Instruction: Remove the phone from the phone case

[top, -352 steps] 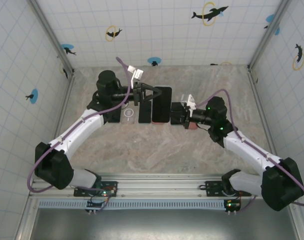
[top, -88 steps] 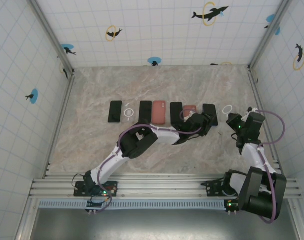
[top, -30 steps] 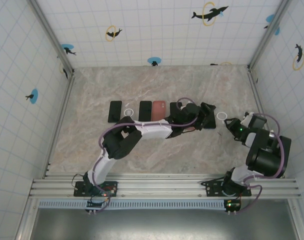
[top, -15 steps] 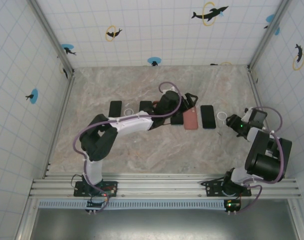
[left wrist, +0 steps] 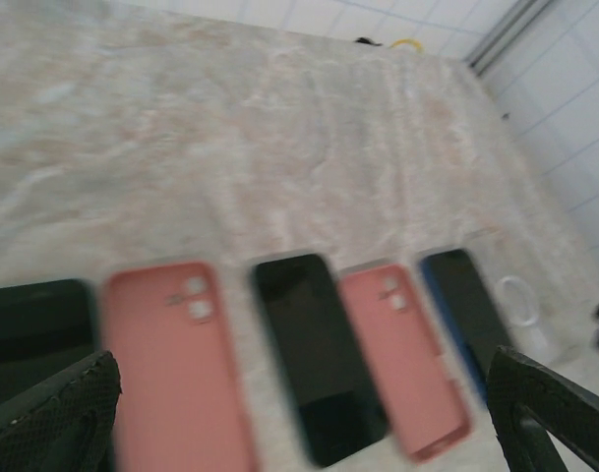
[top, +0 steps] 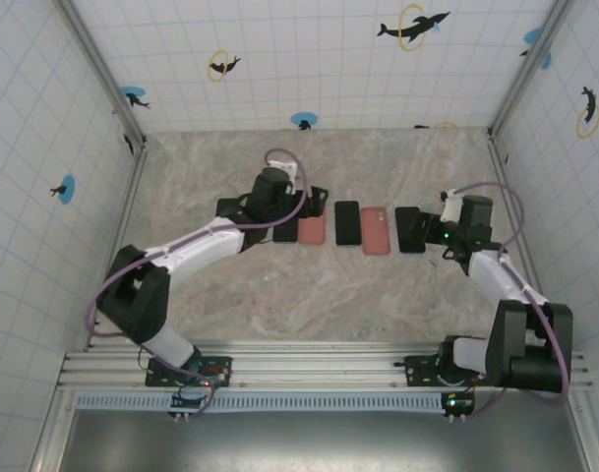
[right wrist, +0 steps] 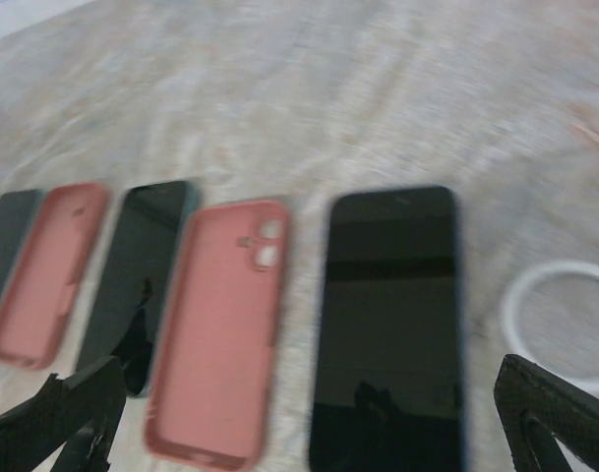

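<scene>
Left fingers (top: 311,201) are spread wide and empty, hovering over the left part of the row on the table (top: 279,295). From that wrist, their tips frame a pink case (left wrist: 176,364), a black phone (left wrist: 314,354), a second pink case (left wrist: 402,359) and a blue-edged phone (left wrist: 461,315). Right fingers (top: 425,220) gape wide too, gripping nothing, right at the blue-edged phone on the row's right end, with a white ring (right wrist: 565,320) just beside it. Both pink cases lie flat, camera cut-outs up; whether either holds a phone, I cannot tell.
</scene>
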### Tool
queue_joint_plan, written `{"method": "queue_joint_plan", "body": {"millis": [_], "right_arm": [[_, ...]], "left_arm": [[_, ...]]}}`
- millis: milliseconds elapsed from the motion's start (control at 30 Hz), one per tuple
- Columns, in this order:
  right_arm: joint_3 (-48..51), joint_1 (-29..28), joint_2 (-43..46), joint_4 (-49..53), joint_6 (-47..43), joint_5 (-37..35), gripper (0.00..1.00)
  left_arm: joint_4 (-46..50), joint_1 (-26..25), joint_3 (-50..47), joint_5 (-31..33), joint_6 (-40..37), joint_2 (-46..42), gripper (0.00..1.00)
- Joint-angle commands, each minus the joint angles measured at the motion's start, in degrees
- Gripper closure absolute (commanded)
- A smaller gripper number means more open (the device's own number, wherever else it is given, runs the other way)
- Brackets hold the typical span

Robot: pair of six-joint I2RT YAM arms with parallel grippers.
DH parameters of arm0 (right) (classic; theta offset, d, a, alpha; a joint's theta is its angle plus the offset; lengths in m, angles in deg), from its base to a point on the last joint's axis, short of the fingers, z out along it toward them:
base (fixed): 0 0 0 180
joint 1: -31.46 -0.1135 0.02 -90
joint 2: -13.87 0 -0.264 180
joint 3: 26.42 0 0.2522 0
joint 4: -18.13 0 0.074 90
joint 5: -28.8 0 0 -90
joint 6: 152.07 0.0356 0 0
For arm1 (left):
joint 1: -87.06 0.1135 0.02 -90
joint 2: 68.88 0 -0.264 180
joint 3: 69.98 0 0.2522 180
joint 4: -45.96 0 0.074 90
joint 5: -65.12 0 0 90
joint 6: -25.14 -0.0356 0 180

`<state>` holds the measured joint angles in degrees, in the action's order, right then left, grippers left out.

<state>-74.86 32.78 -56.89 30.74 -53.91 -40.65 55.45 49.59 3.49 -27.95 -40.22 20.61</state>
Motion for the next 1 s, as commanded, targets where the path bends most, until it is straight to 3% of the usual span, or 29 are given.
{"method": "queue_joint_plan", "body": {"millis": [0,67,200,300,533,700,800,967], "right_arm": [[-0.56,-3.09,2.65,-1.85,-3.75,0.38,0.01],[0.54,-3.81,3.77,-2.8,-3.58,0.97,0.01],[5.39,-3.85,7.36,-7.53,-3.49,-4.3,0.01],[11.74,-2.48,10.29,-13.47,-4.61,-13.64,0.01],[27.83,3.92,9.31,-36.18,-1.83,-18.43,0.01],[33.81,3.95,5.32,-47.56,-5.04,-20.44,0.01],[37.13,4.13,2.89,-55.73,-5.34,-20.85,0.01],[37.27,3.13,-1.22,-60.03,-6.02,-21.95,0.01]], "left_arm": [[3.14,3.24,-4.48,-3.24,-13.32,-5.13,0.02],[4.93,6.47,-7.66,-5.37,-16.47,-7.8,0.03],[1.34,11.21,-17.53,-0.41,-20.6,-14.84,0.02],[-4.96,16.67,-27.39,3.32,-21.17,-20.38,0.02],[-22.51,25.51,-45.25,9.69,-20.1,-25.33,0.02],[-33.1,30.2,-53.17,7.61,-21.91,-23.76,0.02],[-42.7,33.45,-57.38,2.56,-21.7,-21.44,0.02],[-53.59,34.76,-59.01,-2.7,-24.69,-14.87,0.02]]}}
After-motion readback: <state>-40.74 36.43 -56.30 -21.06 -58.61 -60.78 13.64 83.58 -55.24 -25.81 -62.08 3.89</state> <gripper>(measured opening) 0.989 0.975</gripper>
